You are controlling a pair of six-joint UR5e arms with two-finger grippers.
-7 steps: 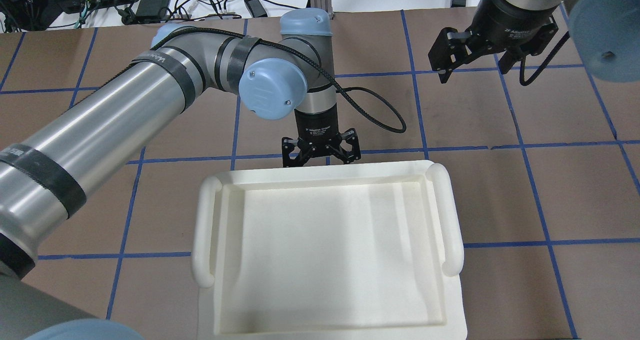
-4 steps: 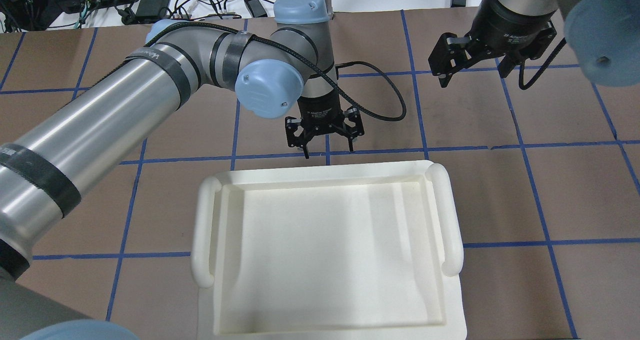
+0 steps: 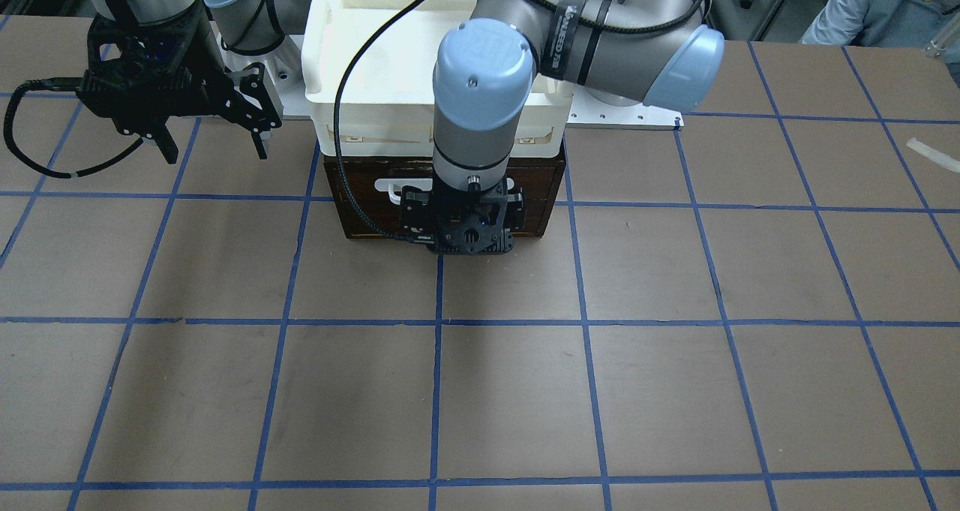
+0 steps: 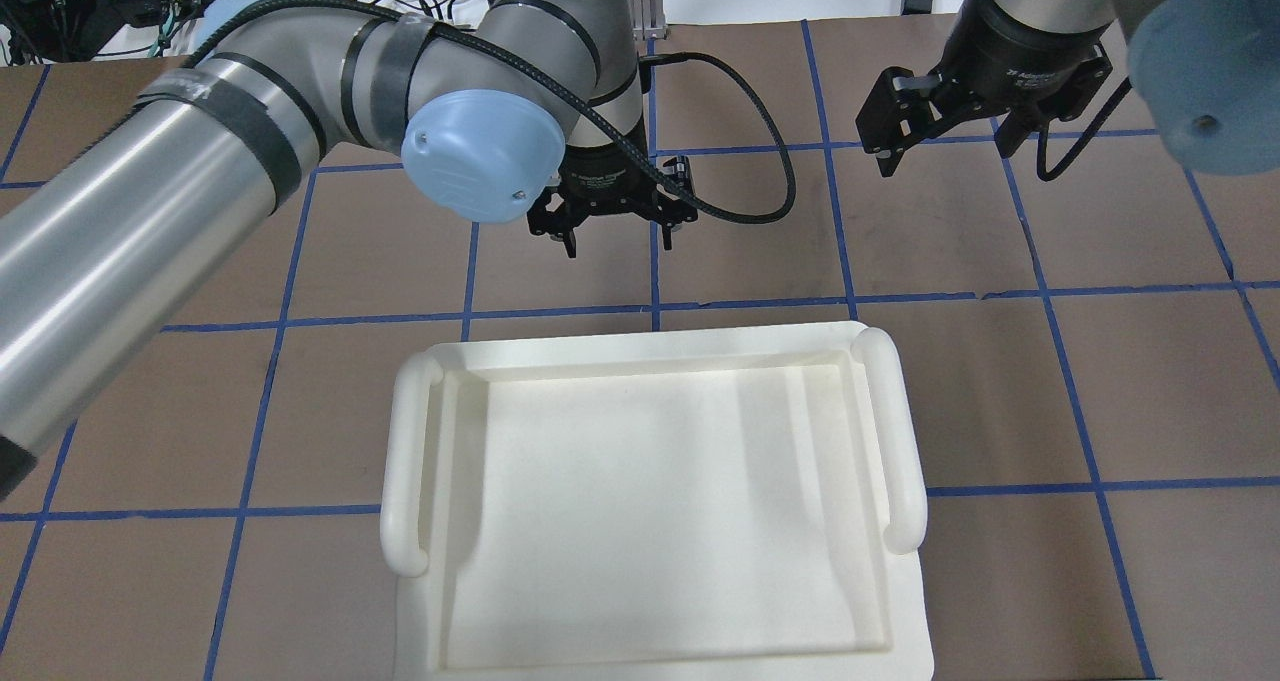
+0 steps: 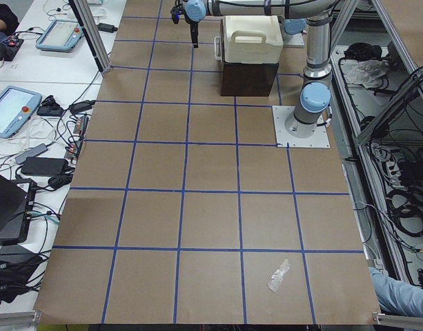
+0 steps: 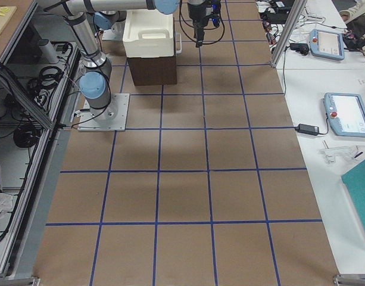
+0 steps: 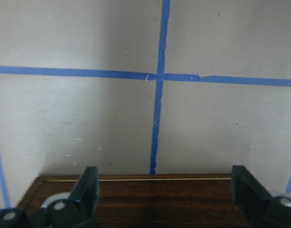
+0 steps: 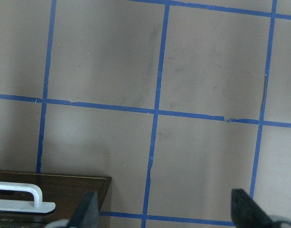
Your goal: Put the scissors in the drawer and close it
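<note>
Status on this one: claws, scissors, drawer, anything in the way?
Left claw open, empty, hanging before the dark brown wooden drawer front. Right claw open, empty, off aside. Drawer looks shut; scissors not in view. Nothing seen in the way.

Silver tubular arms point(image 4: 120, 211) with pale blue joint caps point(image 4: 482, 156), black strap bands point(image 4: 250, 126), looping black cables point(image 4: 791, 183) and black jaws.

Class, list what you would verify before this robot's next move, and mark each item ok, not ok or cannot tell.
1. Drawer shut, front flush: ok, it looks closed.
2. Scissors inside it: cannot tell, they show in no view.
3. Left gripper open and empty: ok.
4. Left gripper clear of the white handle: ok, a gap shows in the exterior left view.
5. Right gripper open, empty, off to the drawer's side: ok.
</note>
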